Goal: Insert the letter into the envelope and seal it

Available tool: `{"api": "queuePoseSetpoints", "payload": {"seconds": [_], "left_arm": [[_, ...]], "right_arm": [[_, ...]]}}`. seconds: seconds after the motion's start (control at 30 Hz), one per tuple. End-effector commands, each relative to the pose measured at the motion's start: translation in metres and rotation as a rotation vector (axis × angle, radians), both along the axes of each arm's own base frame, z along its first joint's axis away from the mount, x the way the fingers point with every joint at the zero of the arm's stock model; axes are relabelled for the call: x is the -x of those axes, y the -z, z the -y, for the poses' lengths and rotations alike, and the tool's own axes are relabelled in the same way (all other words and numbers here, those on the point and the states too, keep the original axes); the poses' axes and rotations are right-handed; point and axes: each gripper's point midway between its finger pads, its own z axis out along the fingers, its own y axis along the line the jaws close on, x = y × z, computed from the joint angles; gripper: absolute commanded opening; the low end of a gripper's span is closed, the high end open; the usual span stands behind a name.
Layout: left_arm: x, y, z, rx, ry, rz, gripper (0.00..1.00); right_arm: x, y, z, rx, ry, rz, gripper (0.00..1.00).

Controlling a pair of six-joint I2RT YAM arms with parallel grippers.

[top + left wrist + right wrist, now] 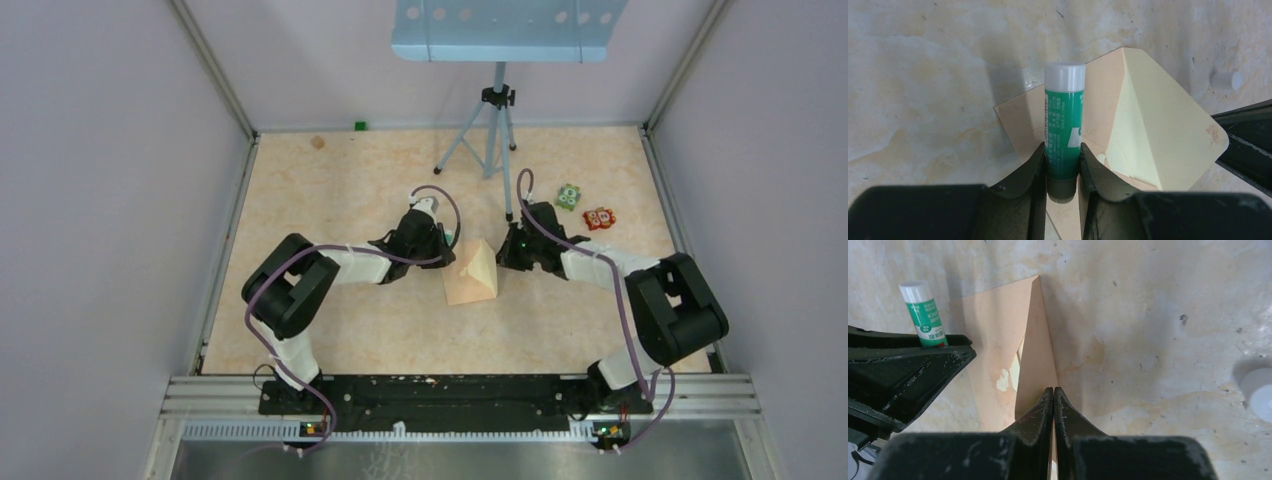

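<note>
Currently, left claw (1062,151): partly closed, clamping the lower end of a green glue stick (1064,115) whose white-capped end points out over the envelope (1023,120).
right claw (1053,392): fully closed, pushing on the outer side of the envelope's raised triangular flap.
envelope: lies on the marbled surface (330,190) between both claws, flap lifted.
letter (1009,379): pale cream slivers show inside the envelope's mouth, under the flap.

White-capped green glue stick (1064,120) in the left claw (1063,156), over the open envelope (1103,95)
</note>
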Motion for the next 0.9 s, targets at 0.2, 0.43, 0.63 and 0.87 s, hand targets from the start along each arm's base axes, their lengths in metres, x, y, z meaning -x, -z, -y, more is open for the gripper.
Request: {"api": "queuePoseSetpoints", "payload": {"seconds": [0.2,0.43,0.63,0.87], "left_arm": [[0.000,0.010,-0.005,-0.020,-0.041,-0.043,0.00],[0.000,0.010,-0.005,-0.018,-0.040,-0.043,0.00],[0.000,0.010,-0.005,-0.018,-0.043,-0.044,0.00],[0.000,0.012,-0.005,-0.018,-0.043,-0.048,0.00]], "right_arm": [[-0.007,-0.008,-0.036,-0.064,-0.066,0.032,0.00],[-0.003,0.000,-0.044,-0.065,-0.089,0.016,0.00],[-0.001,0.007,-0.048,-0.064,-0.105,0.005,0.00],[0.001,0.010,-0.055,-0.069,-0.124,0.001,0.00]]}}
